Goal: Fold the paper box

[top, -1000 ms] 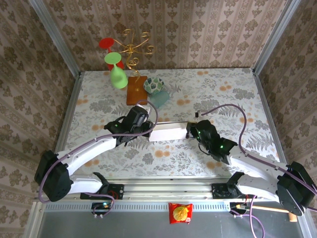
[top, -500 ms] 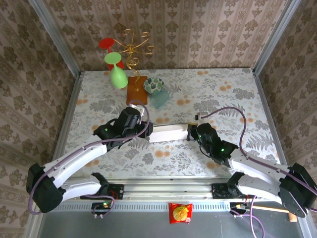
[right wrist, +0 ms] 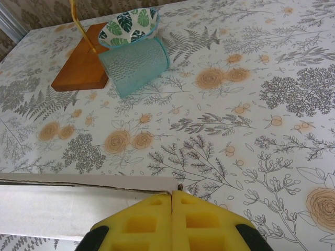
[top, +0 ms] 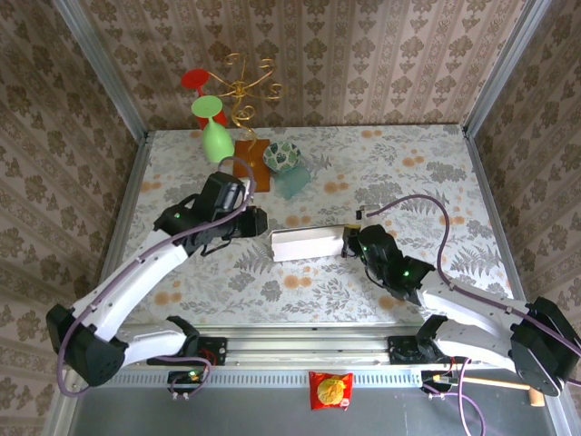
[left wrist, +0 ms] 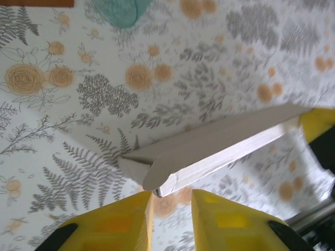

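Paper box (top: 309,243): is around the middle of the table (top: 408,163) in the views, long side running left to right, between the two claws.
Box form: from the left wrist view, the box (left wrist: 220,144) is a long narrow shape with a greyish top panel and a white side wall below it. Its near end finishes in a loose, slightly curled flap.
Box right end: in the right wrist view, a thin card edge of the box (right wrist: 63,209) runs right up to the yellow fingertips.
Right claw (top: 349,241): at the box's right end. Its fingers (right wrist: 141,222) are pressed together, with no gap at the seam (right wrist: 171,201). Cannot tell whether a thin flap is caught there.
Left claw (top: 260,222): just beside the box's left end, slightly behind it. The fingers (left wrist: 125,219) stand a little apart, with nothing seen between them (left wrist: 171,206). The box's flap tip is right at their front; contact cannot be confirmed.
Progress: judged part-way. The long walls appear folded up, but the left end flap looks untucked. The right end's condition is hidden by the claw.
Left to do: probably close and tuck the end flaps, left end first.
Surroundings: teal cup (top: 292,182) on its side, patterned bowl (top: 281,154) and wooden board (top: 250,163) sit farther back, well apart from the box.
Risk: thin card may buckle if pressed off-square.
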`<state>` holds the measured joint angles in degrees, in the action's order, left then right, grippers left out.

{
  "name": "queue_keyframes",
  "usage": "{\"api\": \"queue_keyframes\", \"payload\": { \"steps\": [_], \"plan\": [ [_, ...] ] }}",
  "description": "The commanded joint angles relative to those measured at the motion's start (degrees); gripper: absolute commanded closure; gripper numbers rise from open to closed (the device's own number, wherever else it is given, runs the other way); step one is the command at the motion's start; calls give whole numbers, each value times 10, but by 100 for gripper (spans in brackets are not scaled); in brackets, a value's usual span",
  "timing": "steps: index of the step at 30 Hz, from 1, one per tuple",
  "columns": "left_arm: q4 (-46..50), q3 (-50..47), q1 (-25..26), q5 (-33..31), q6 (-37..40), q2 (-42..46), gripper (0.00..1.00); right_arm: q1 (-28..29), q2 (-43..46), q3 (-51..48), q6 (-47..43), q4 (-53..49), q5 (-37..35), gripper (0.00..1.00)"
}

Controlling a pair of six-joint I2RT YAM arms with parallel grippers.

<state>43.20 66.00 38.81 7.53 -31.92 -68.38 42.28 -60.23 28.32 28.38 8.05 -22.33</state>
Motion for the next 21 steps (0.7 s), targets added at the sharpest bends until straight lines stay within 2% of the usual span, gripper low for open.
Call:
{"api": "queue_keyframes", "payload": {
  "steps": [1, 4, 10, 21],
  "plan": [
    [76, 28, 8, 7, 94, -40, 72, 5, -16, 3, -7, -74, -7, 100],
    [71, 34, 13, -5, 121, -59, 67, 5, -17, 4, -7, -73, -6, 100],
    [54, 38, 32, -3, 149, -93, 65, 5, -16, 7, -8, -81, -7, 100],
    [45, 44, 41, -45, 158, -120, 75, 5, -21, 8, -7, -78, -6, 100]
  ]
}}
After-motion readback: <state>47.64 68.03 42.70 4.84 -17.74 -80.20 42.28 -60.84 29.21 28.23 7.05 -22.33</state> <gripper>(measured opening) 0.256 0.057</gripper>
